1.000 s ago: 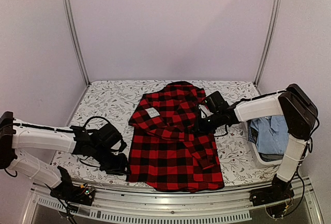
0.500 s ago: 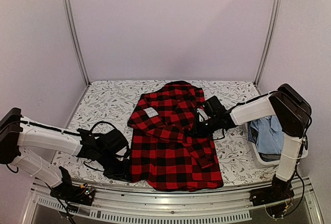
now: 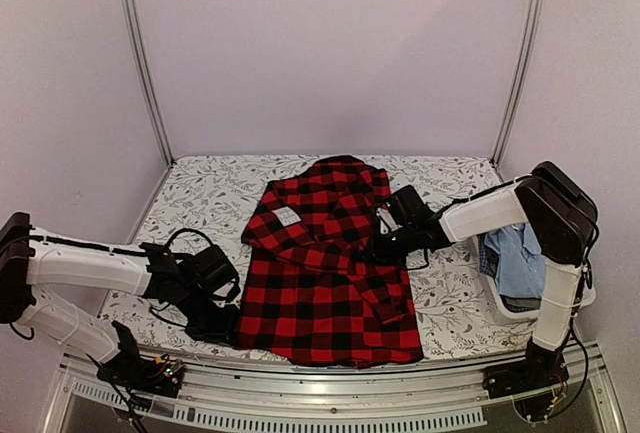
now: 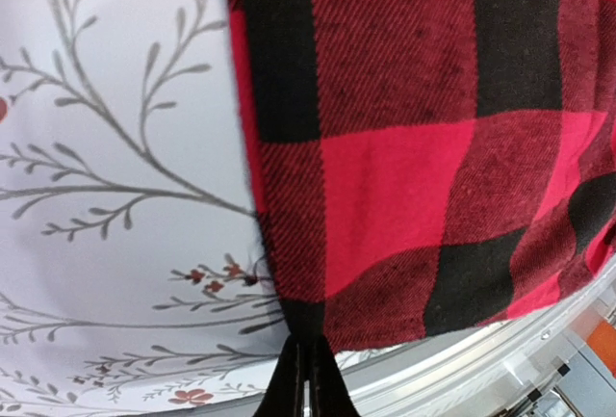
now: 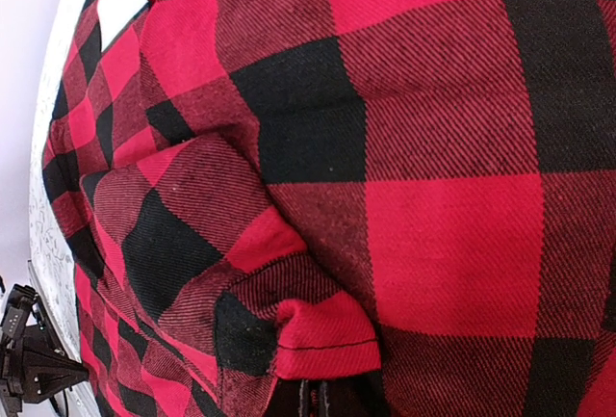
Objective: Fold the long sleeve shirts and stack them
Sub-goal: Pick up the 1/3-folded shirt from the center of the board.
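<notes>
One long sleeve shirt (image 3: 325,273), red-and-black check, lies spread in the middle of the flowered table, collar toward the back. My left gripper (image 3: 232,328) sits low at the shirt's near-left hem corner. In the left wrist view its fingertips (image 4: 306,378) are shut on that corner of the check cloth (image 4: 404,147). My right gripper (image 3: 383,245) rests on the shirt's right side, level with the sleeve. In the right wrist view it (image 5: 322,403) is shut on the cuff end of a folded-over sleeve of the same shirt.
A white basket (image 3: 500,305) holding a blue garment (image 3: 522,256) stands at the table's right edge, behind my right arm. A metal rail (image 3: 330,408) runs along the near edge. Pale walls and two upright posts close in the back.
My left gripper has slid in to the shirt's near-left corner and shut on it. The shirt's lower part has shifted slightly left. The right gripper has kept its grip.
</notes>
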Robot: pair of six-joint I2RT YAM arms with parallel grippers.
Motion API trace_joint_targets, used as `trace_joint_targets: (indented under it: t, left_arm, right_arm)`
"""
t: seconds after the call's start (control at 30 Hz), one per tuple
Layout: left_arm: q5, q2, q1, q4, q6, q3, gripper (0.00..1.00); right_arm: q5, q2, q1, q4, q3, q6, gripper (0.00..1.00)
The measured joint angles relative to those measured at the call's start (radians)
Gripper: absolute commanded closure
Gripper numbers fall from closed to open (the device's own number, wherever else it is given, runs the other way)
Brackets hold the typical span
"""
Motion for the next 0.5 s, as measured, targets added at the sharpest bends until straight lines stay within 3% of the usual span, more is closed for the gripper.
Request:
trace_joint_targets:
  t: [0.17,0.5]
  left_arm:
    - [-0.008,-0.024,0.003,-0.042,0.018,0.010,1.00]
    - [0.000,-0.040,-0.009,-0.082,0.060,0.110,1.00]
  right_arm:
    - [0.023,-0.018,0.005,-0.129,0.091,-0.021,1.00]
    - [0.096,-0.095,0.005,-0.312,0.532,-0.166,1.00]
